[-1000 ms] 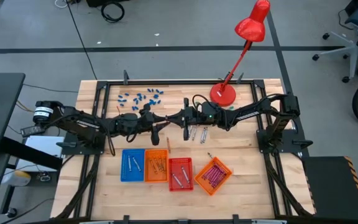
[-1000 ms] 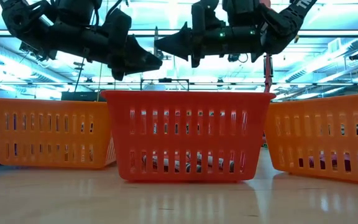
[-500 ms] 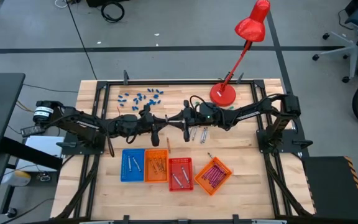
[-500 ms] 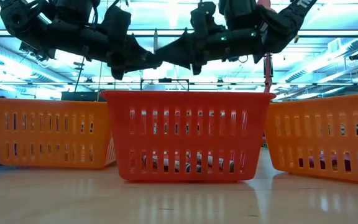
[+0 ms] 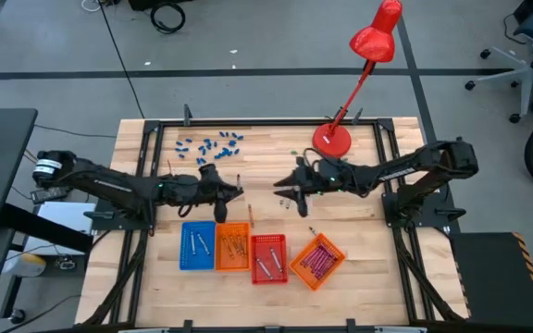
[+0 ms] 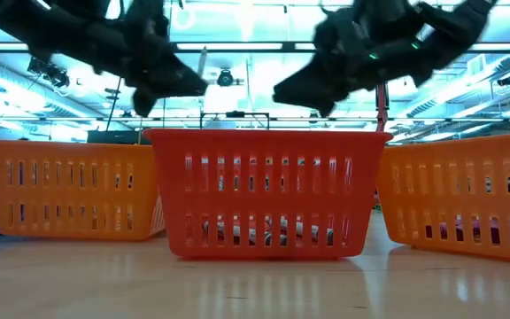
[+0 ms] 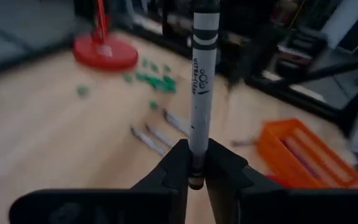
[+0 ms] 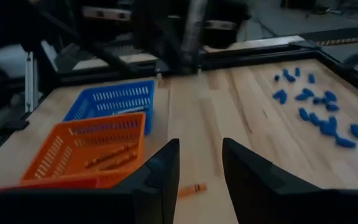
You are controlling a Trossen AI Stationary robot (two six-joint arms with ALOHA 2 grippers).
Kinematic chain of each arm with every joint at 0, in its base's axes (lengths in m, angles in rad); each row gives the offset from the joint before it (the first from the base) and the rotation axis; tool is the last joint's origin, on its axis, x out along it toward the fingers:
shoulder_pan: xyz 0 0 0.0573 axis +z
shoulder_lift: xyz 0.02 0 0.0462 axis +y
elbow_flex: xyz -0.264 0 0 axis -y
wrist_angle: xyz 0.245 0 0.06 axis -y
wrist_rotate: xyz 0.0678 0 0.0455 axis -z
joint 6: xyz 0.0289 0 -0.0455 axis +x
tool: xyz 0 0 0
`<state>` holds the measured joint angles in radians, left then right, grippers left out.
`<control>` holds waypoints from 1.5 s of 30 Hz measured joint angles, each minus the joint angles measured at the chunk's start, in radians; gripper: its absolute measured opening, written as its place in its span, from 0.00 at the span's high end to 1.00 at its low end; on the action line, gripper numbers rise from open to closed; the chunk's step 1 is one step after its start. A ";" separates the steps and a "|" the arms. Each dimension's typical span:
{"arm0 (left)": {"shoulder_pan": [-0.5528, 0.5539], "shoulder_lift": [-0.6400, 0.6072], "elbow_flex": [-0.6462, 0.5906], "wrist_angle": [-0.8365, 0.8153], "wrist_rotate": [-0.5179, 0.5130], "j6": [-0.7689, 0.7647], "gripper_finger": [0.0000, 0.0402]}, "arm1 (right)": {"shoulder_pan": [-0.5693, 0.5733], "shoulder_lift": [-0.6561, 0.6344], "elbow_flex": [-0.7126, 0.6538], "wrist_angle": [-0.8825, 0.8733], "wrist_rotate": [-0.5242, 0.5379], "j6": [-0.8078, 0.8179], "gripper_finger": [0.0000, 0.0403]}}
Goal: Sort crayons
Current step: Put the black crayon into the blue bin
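Left gripper point(image 5: 232, 193): reached above the table's middle, behind the blue tray point(image 5: 197, 245) and orange tray point(image 5: 232, 246); its jaws were clamped on the lower end of a grey crayon point(image 7: 202, 81), which stood upright between the fingers point(image 7: 178, 165).
Blue bits point(image 5: 209, 144): scattered on the far left part of the table point(image 5: 368, 277).
Trays: four in a row at the near edge, namely blue, orange, red tray point(image 5: 267, 258) and a tilted orange tray point(image 5: 316, 261); each held crayons.
Loose orange crayon point(image 8: 193, 188): lay on the wood just beside the orange tray.
Right gripper point(image 5: 283, 191): over the table's middle, well apart from the left gripper; fingers point(image 8: 160, 171) spread, nothing between them.
Lamp point(image 5: 332, 139): red, at the far right.
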<state>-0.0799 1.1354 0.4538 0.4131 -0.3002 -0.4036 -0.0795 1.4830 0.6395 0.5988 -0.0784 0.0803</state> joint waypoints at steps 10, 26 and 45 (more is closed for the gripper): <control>-0.135 -0.200 0.000 -0.363 0.282 -0.554 0.87 | 0.013 -0.029 -0.180 0.352 -0.007 0.032 0.69; -0.573 -0.170 0.000 -0.584 0.149 -1.487 0.87 | 0.013 -0.029 -0.170 0.319 -0.024 -0.108 0.69; -0.616 0.184 0.374 -1.154 0.010 -1.669 0.87 | -0.032 -0.029 -0.170 0.374 -0.019 -0.228 0.69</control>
<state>-0.6964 1.3196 0.8277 -0.7409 -0.2898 -2.0724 -0.1120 1.4540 0.4694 0.9725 -0.0975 -0.1477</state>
